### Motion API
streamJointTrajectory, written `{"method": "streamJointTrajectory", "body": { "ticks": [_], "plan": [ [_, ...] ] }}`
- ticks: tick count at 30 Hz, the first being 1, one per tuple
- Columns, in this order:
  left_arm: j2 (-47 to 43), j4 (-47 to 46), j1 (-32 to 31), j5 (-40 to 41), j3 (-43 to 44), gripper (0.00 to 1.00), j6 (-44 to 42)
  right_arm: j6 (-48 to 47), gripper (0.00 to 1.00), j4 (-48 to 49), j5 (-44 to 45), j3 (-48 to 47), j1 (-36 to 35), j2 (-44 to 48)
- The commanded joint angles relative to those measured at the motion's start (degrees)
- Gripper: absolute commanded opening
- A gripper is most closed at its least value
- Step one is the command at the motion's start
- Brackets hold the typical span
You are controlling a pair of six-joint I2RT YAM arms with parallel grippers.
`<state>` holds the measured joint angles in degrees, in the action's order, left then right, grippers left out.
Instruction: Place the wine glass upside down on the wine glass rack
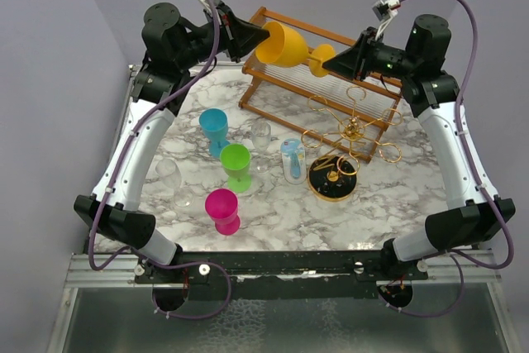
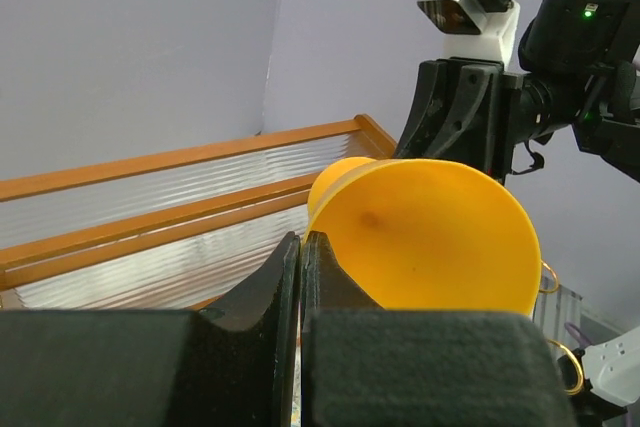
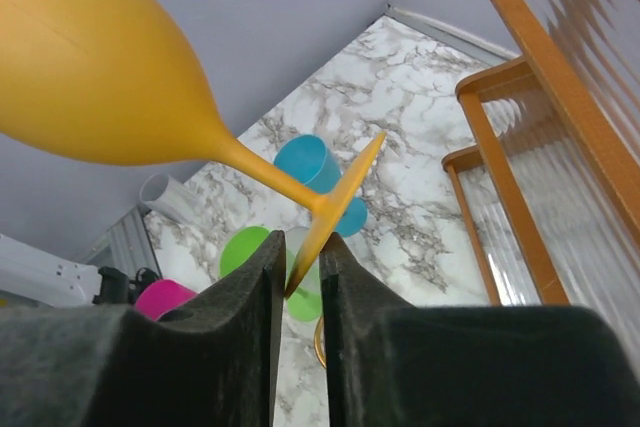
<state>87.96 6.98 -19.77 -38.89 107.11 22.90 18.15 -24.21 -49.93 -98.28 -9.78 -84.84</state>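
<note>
Both my arms reach up and inward over the far side of the workspace. My left gripper [image 1: 263, 36] is fully closed, pinching the yellow wine glass [image 1: 281, 44] at its rim. My right gripper [image 1: 336, 59] is closing on its foot edge.

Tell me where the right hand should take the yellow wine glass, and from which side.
By the foot's edge, from the foot end. The yellow wine glass lies sideways in mid-air, bowl rim in the left hand, so only its thin flat foot faces the right hand, whose fingers already flank it.
</note>
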Motion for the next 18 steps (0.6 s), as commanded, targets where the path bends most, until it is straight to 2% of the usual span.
{"method": "streamJointTrajectory", "body": {
  "ticks": [1, 3, 9, 15, 18],
  "plan": [
    [-0.98, -1.04, -1.10, 1.56, -0.54, 0.00, -2.71, 2.47, 0.12, 2.33, 2.67, 1.45, -0.37, 0.35],
    [-1.29, -1.01, -1.23, 1.63, -1.27, 0.00, -3.48, 2.53, 0.01, 2.35, 4.92, 1.72, -0.37, 0.79],
    [-3.11, 0.88, -1.24, 2.90, -3.43, 0.21, -5.58, 0.71, 0.01, 1.23, 12.27, 1.85, -0.17, 2.14],
    [-6.06, 5.63, -1.24, 7.06, -4.90, 0.56, -9.32, -3.15, 0.01, -0.85, 18.11, -0.09, 0.66, 2.33],
    [-7.72, 9.03, -1.15, 8.96, -5.53, 0.67, -12.66, -5.52, 0.01, -1.29, 21.20, -0.23, 1.05, 2.77]
  ]
}}
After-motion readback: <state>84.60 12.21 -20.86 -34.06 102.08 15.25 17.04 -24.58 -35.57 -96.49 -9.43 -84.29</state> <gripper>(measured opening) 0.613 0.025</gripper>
